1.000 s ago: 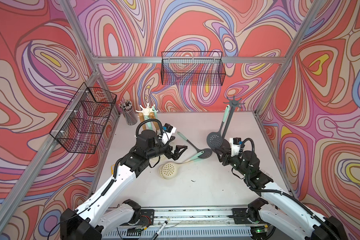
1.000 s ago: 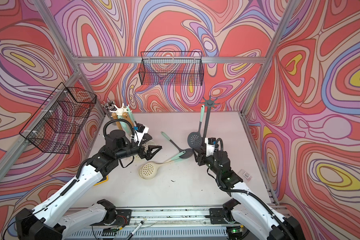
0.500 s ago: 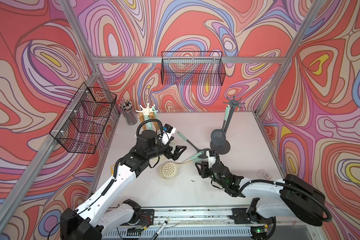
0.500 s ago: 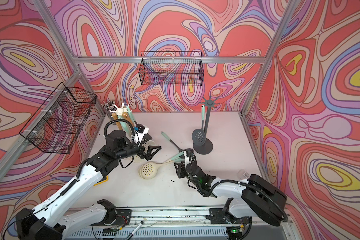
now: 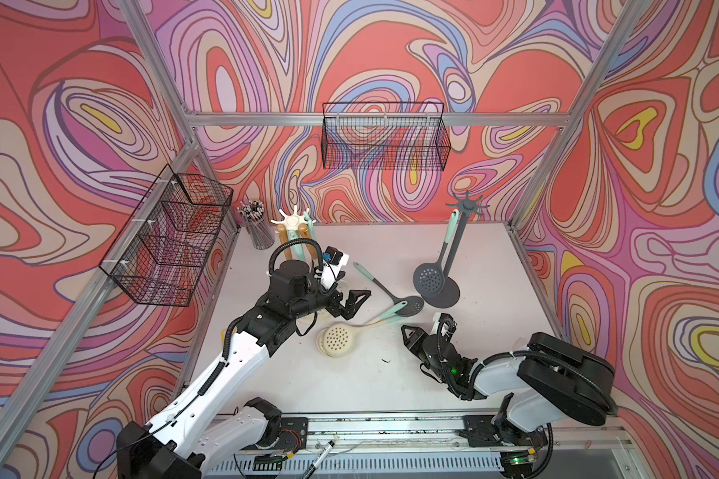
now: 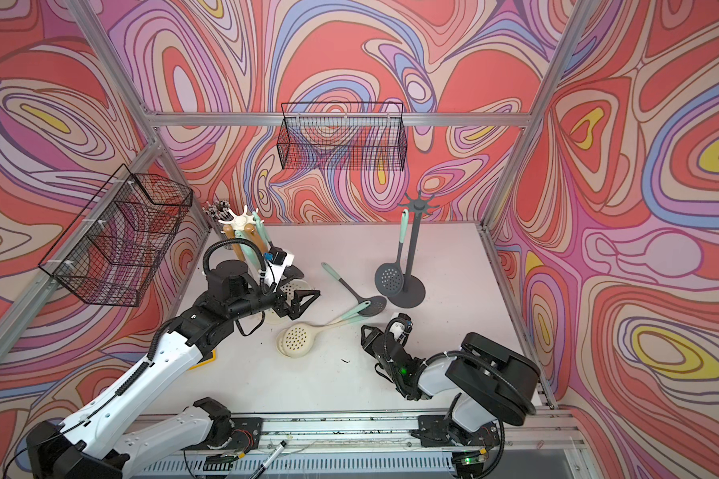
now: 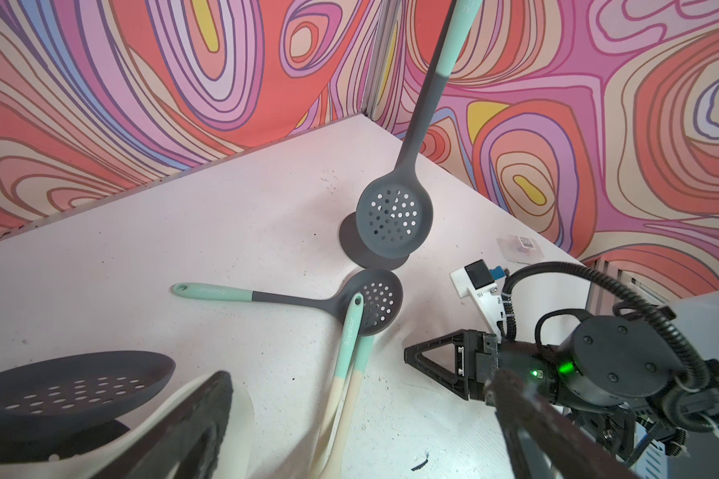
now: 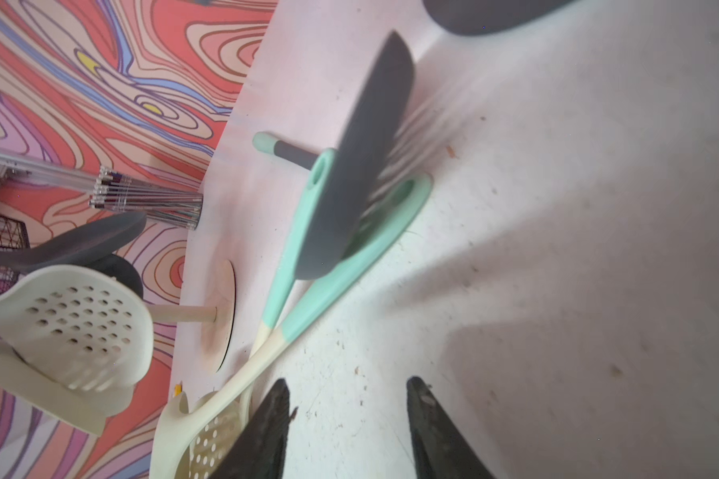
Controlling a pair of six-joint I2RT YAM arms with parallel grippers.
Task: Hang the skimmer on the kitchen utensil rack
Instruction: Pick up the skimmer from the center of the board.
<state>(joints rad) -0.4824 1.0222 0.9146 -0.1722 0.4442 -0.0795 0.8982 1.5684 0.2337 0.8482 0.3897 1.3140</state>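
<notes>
Mint-handled dark grey perforated skimmer [image 5: 429, 278] hangs on grey pole utensil rack [image 5: 449, 295], right of centre (both top views); left gripper [image 5: 357, 306] spread wide, empty; right gripper [image 8: 346, 379] part-spread, empty.

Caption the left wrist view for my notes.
Grey skimmer hangs on the rack; a second skimmer lies on the table, the right gripper open and empty beside it.

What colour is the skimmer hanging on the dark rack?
Skimmer: dark grey, mint-green handle end; shows best in left wrist view.
</notes>
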